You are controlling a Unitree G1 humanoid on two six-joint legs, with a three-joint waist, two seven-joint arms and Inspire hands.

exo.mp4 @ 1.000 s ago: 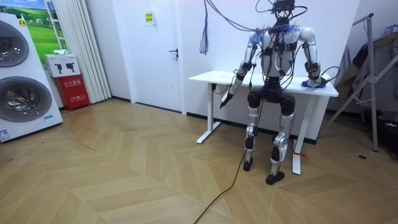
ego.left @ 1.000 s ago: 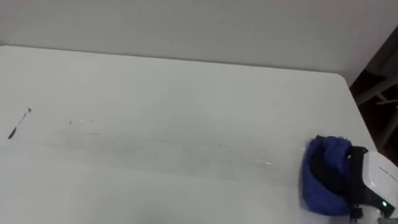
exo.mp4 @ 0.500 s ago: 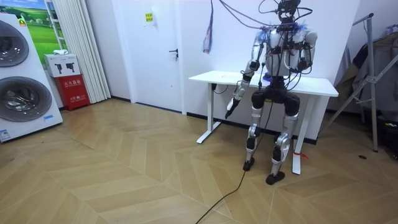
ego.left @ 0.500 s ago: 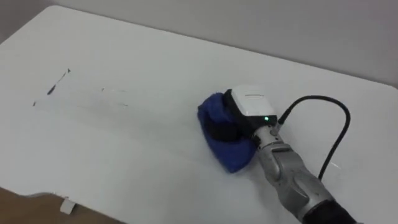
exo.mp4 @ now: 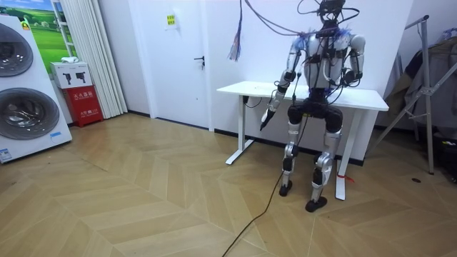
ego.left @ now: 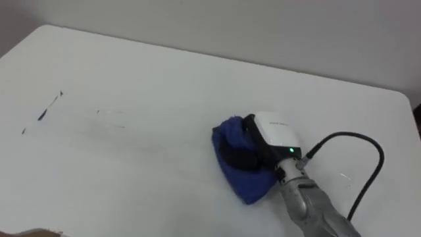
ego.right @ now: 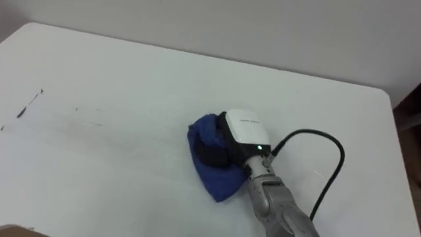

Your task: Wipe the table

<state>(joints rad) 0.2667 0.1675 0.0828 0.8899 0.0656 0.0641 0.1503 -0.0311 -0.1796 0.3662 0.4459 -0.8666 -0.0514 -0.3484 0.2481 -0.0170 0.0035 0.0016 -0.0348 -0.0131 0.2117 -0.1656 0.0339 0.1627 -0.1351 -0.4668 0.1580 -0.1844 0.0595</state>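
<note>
A blue cloth point(ego.left: 245, 183) lies bunched near the middle of the white table point(ego.left: 164, 72). My right hand point(ego.left: 273, 135) rests on top of it, its dark fingers curled into the cloth and pressing it to the tabletop. Short dark pen marks point(ego.left: 41, 113) sit near the table's left end, well left of the cloth, with faint streaks point(ego.left: 108, 118) between them. In the room view I stand at the table's long side, and my left hand point(exo.mp4: 265, 118) hangs down beside the table's edge, idle.
The table's right edge point(ego.left: 411, 112) is well to the wrist's right. A wall runs behind the table. In the room view a washing machine point(exo.mp4: 25, 86) stands at the far left and a metal rack point(exo.mp4: 428, 93) at the right.
Over the last second my right hand slid the cloth from the table's right end to its middle, and my head turned left. In the last half second it kept moving.
</note>
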